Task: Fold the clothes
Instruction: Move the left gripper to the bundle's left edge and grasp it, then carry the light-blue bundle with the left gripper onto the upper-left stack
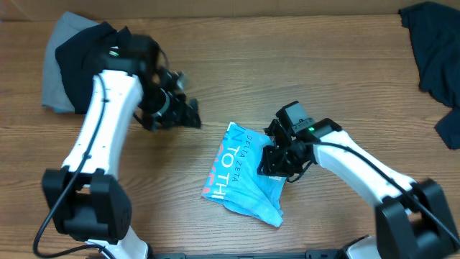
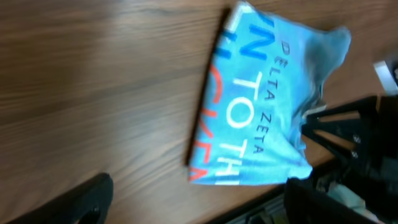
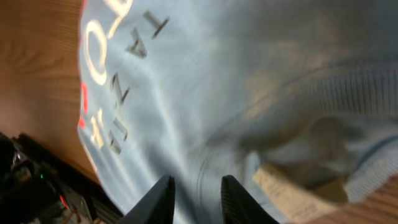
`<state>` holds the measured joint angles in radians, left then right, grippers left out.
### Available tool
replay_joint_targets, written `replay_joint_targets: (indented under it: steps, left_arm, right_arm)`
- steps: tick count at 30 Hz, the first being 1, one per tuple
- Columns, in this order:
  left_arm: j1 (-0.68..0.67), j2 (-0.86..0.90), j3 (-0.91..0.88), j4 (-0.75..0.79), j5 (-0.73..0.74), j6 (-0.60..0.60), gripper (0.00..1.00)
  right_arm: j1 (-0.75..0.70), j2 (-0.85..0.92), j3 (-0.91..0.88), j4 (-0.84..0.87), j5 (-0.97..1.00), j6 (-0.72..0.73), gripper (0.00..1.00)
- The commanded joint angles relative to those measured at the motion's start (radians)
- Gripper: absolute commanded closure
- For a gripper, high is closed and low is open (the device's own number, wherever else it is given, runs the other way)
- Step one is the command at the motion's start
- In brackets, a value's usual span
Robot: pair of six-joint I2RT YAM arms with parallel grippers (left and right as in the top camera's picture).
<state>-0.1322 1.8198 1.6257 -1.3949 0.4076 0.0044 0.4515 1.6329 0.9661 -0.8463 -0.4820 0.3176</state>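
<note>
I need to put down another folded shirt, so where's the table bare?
Widest: the far middle of the table, between the grey and black pile and the dark garment. Smaller: the front, between the left arm and the blue T-shirt. Crowded: around that shirt, where the right gripper sits.

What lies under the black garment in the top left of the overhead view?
A grey garment lies under the black garment, with its edge showing along the left side. How far it reaches underneath is hidden by the black cloth and the left arm.
</note>
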Motion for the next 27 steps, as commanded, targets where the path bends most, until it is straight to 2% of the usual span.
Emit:
replay_joint_targets:
  steps: [1, 3, 6, 8, 12, 15, 20, 27]
  left_arm:
    - [-0.053, 0.011, -0.162, 0.080, 0.112, 0.015, 0.09]
    - [-0.067, 0.011, -0.233, 0.140, 0.116, -0.008, 0.07]
    - [-0.077, 0.011, -0.324, 0.222, 0.118, -0.055, 0.00]
    - [-0.078, 0.011, -0.380, 0.276, 0.126, -0.081, 0.00]
    - [-0.078, 0.012, -0.502, 0.434, 0.250, -0.129, 0.00]
    - [-0.080, 0.022, -0.579, 0.556, 0.316, -0.219, 0.00]
    - [-0.130, 0.076, -0.627, 0.695, 0.365, -0.385, 0.00]
    - [-0.282, 0.205, -0.627, 0.868, 0.428, -0.578, 0.00]
  right_arm:
    - [-0.015, 0.133, 0.002, -0.007, -0.009, 0.148, 0.79]
    - [-0.031, 0.180, 0.002, -0.040, -0.008, 0.211, 0.80]
    - [-0.057, 0.202, 0.002, -0.055, 0.000, 0.236, 0.81]
    - [-0.072, 0.202, 0.002, -0.058, 0.010, 0.256, 0.81]
    - [-0.081, 0.202, 0.002, -0.060, 0.010, 0.251, 0.81]
    - [-0.081, 0.202, 0.002, -0.059, 0.010, 0.251, 0.81]
    - [-0.080, 0.202, 0.002, -0.052, -0.003, 0.232, 0.81]
    - [-0.080, 0.202, 0.002, -0.048, -0.006, 0.225, 0.81]
